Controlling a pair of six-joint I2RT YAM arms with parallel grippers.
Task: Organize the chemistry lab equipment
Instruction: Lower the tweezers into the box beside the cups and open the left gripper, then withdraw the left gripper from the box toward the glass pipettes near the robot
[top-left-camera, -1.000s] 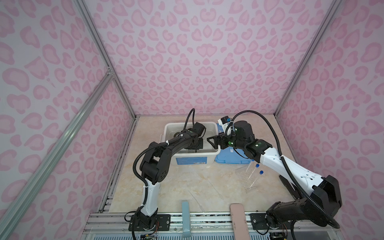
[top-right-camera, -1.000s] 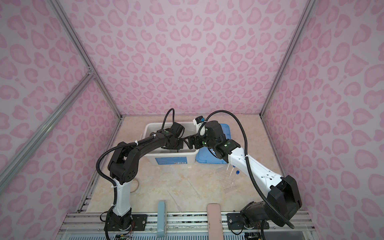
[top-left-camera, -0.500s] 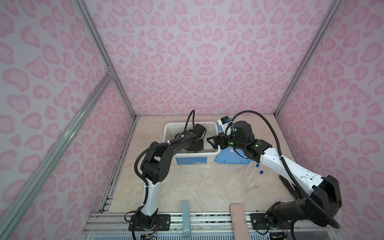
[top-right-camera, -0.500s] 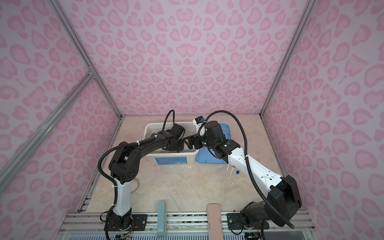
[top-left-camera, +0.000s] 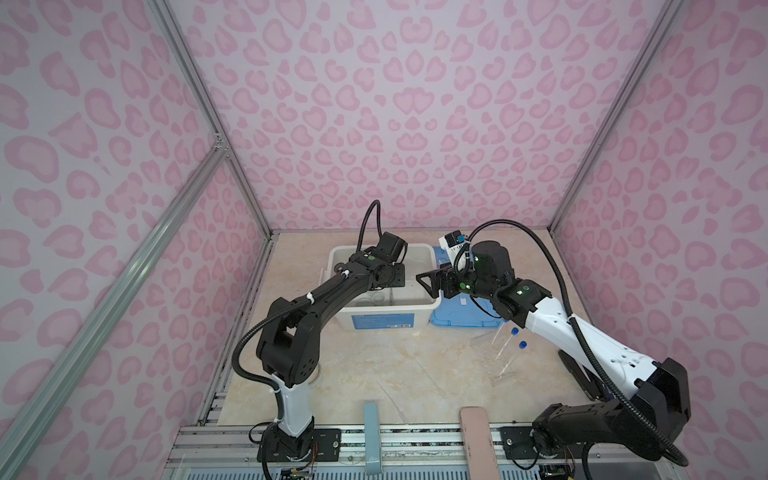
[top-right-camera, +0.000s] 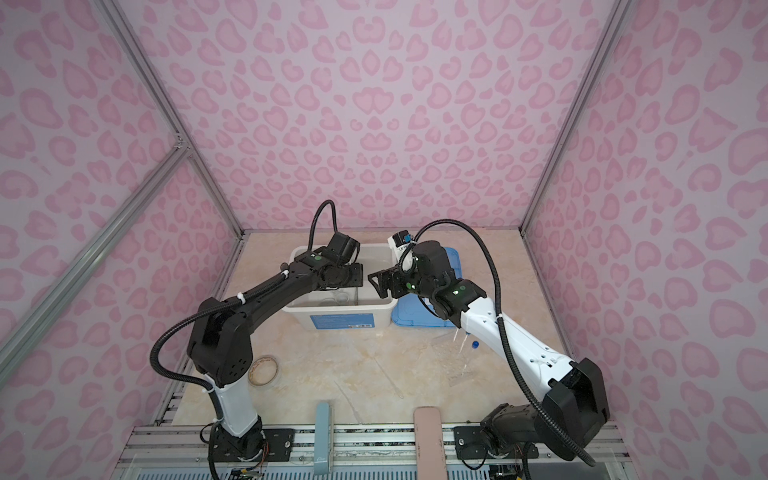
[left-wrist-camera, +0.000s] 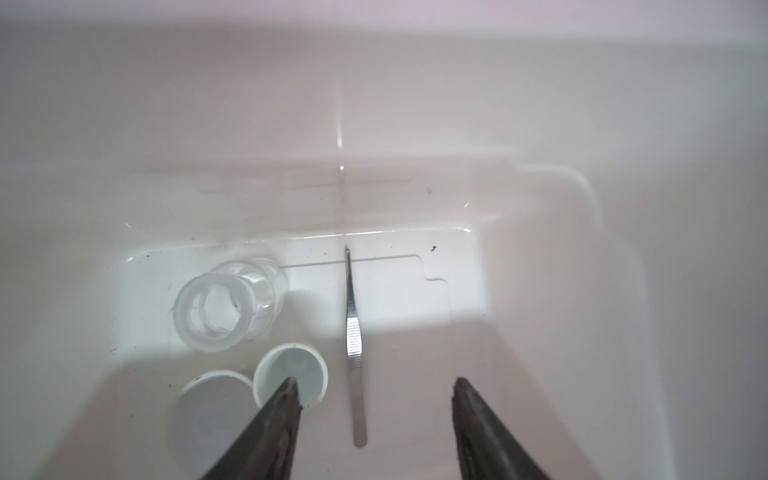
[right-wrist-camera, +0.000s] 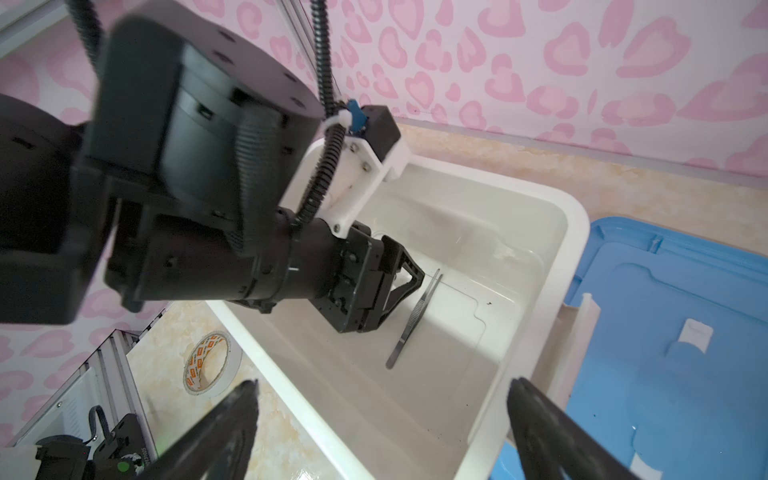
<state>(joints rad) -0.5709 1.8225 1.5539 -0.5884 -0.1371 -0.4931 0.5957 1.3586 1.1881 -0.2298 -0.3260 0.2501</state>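
left gripper (left-wrist-camera: 374, 380): jaws apart, empty, inside white tub (left-wrist-camera: 582, 291) | metal tweezers (left-wrist-camera: 353, 332): flat on tub floor, ungripped | right gripper (right-wrist-camera: 383, 381): jaws wide apart, empty, above tub rim

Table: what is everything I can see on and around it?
table: one, beige, under everything
tub: one, white, back of table
lid: one, blue, beside tub
tweezers: one, metal, in tub
glass cup: one, clear, on its side in tub
round dishes: two, white, in tub
capped tubes: two, clear, blue caps, before lid
thin rods: at least two, clear, near front edge
tape roll: one, pale, front left
bars: two, grey-blue and pink, front edge
left fingers: black, open, empty, inside tub
right fingers: black, open, empty, over tub's rim
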